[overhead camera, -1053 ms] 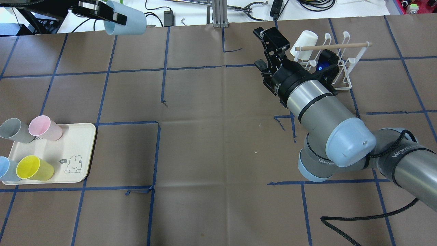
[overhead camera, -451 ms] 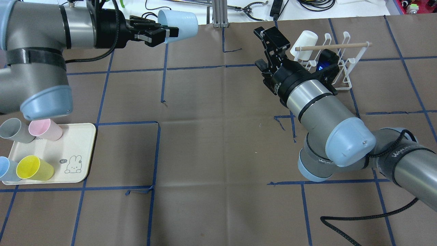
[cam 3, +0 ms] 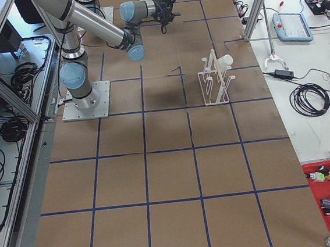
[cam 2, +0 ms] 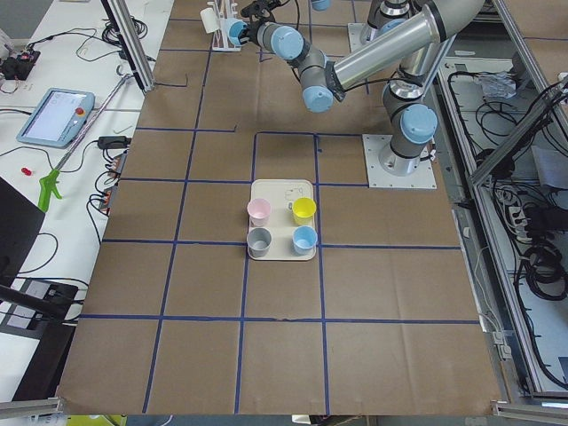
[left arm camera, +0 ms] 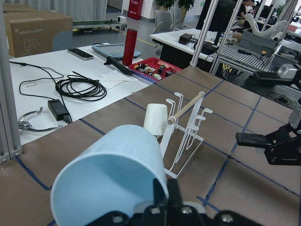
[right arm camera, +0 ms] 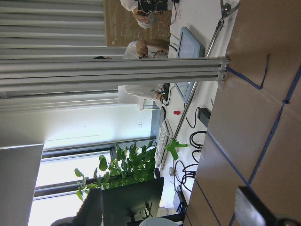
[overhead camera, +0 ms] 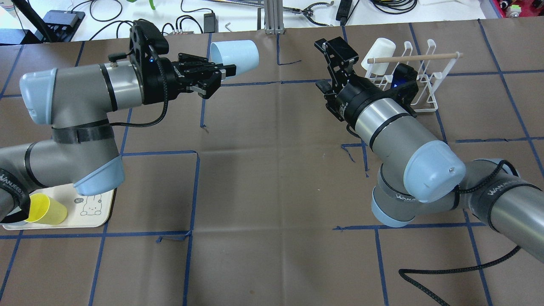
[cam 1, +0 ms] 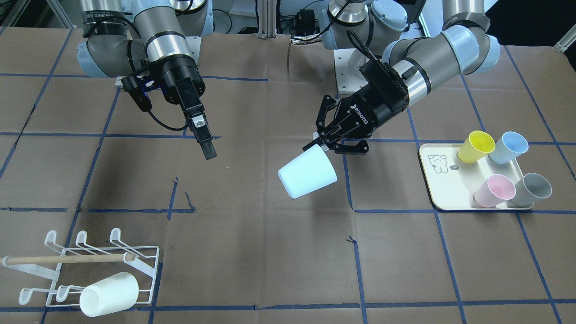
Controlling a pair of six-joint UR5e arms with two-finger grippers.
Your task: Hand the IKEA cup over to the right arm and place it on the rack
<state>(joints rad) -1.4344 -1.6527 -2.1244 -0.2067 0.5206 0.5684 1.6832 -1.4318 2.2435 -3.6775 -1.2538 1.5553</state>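
My left gripper [overhead camera: 217, 73] is shut on the rim of a pale blue cup [overhead camera: 236, 57]. It holds the cup on its side above the table, base pointing toward the right arm. The cup also shows in the front view [cam 1: 307, 173] below the left gripper [cam 1: 323, 141], and in the left wrist view [left arm camera: 113, 174]. My right gripper [overhead camera: 326, 63] is open and empty, a clear gap right of the cup, its back to the white wire rack [overhead camera: 427, 87]. The rack [cam 1: 90, 265] holds one white cup [cam 1: 108, 294].
A cream tray [cam 1: 443, 189] at the robot's left holds a yellow cup [cam 1: 474, 146], another blue cup [cam 1: 507, 147], a pink cup [cam 1: 495, 189] and a grey cup [cam 1: 533, 189]. A black cable [overhead camera: 446, 272] lies on the table near the right arm.
My left arm has swung in from the far left corner and carried the blue cup rightward toward the right gripper. The right arm has barely moved.
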